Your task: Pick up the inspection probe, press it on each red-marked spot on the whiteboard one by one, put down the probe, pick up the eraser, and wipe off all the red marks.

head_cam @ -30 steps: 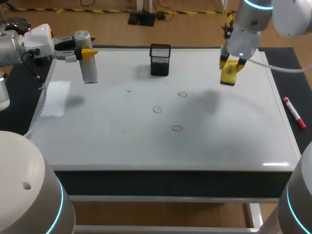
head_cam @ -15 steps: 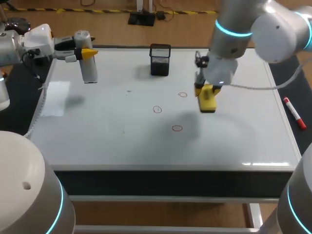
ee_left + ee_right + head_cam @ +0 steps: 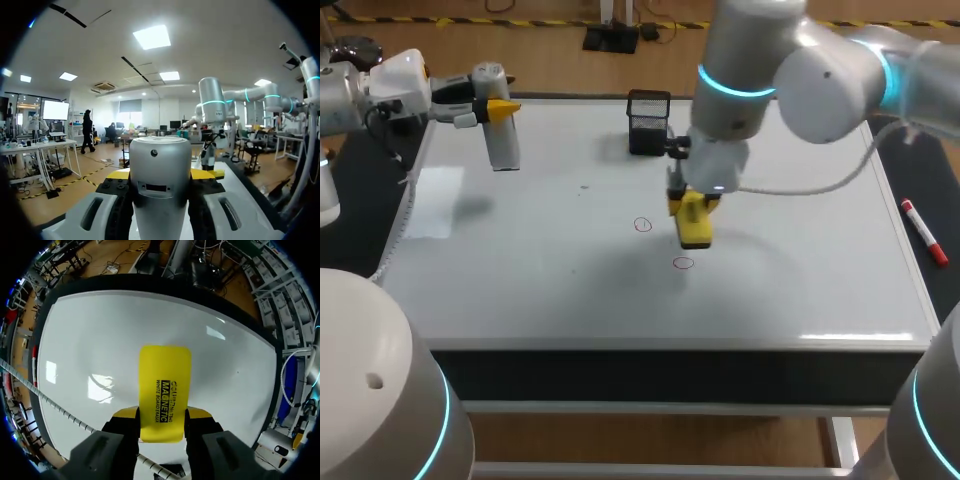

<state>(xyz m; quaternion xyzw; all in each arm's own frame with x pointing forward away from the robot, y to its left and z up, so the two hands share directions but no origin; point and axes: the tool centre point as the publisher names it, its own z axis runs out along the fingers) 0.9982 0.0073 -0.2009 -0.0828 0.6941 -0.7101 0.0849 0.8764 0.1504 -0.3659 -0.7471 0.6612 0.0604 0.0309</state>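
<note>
Our right tool (image 3: 163,414) has swept the eraser (image 3: 164,380) inward to just beyond the nearest red mark (image 3: 683,263) on the whiteboard (image 3: 520,280), clamped across its seemingly light, rigid back, a sound hold, while farther off our left tool (image 3: 161,175) grips the inspection probe (image 3: 502,145).

The whiteboard (image 3: 520,280) carries a black mesh cup (image 3: 648,122) and red circles (image 3: 642,225).

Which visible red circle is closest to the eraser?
The circle nearer the robot, just off the eraser; the other circle sits farther away, to its left.
</note>
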